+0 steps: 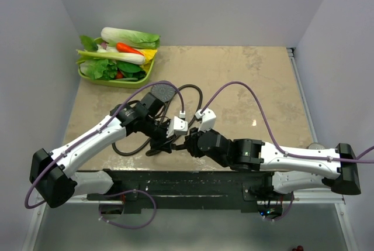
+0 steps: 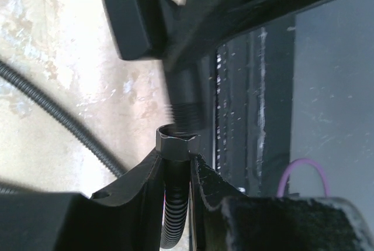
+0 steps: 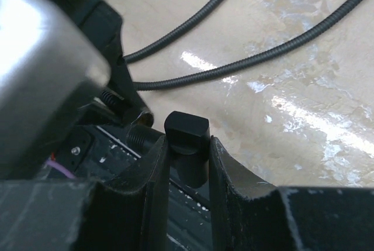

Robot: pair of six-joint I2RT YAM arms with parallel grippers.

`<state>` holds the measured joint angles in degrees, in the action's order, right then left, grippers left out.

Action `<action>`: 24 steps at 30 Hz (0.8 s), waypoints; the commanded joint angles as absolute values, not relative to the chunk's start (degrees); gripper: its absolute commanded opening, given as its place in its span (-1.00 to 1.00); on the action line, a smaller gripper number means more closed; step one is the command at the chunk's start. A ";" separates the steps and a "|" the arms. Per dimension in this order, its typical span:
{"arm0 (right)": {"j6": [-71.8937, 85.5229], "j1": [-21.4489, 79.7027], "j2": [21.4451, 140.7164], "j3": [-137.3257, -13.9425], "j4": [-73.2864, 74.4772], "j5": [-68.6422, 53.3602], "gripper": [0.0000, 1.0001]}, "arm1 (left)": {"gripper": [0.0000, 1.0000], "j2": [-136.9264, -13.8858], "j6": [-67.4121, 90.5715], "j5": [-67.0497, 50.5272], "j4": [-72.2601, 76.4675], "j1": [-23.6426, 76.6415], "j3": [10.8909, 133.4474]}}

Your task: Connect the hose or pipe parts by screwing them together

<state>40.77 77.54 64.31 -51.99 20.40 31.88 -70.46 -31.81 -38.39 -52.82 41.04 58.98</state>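
Left jaws clamp the hose (image 2: 174, 216) under its nut (image 2: 175, 144); right jaws clamp the threaded fitting (image 2: 186, 102), its tip at the nut's mouth.

Plain pale lilac-grey walls (image 1: 175, 5) box the place in on three sides. The surface (image 1: 263, 87) is beige and pretty scuffed, with blotchy worn patches all over and bright glare streaks. A green tray (image 1: 125, 83) of veggies sits in the far left corner, and a black rail (image 1: 193, 184) runs along the near edge.

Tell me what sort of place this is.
Probably a robot lab test cell: left arm and right arm bolted at a table, plain white walls around it, and a green tray of vegetables.
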 commanded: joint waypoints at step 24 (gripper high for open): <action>49.39 77.34 61.43 -54.67 32.34 36.02 -1.00 | -1.00 -65.65 -33.76 -30.84 -43.33 41.66 56.07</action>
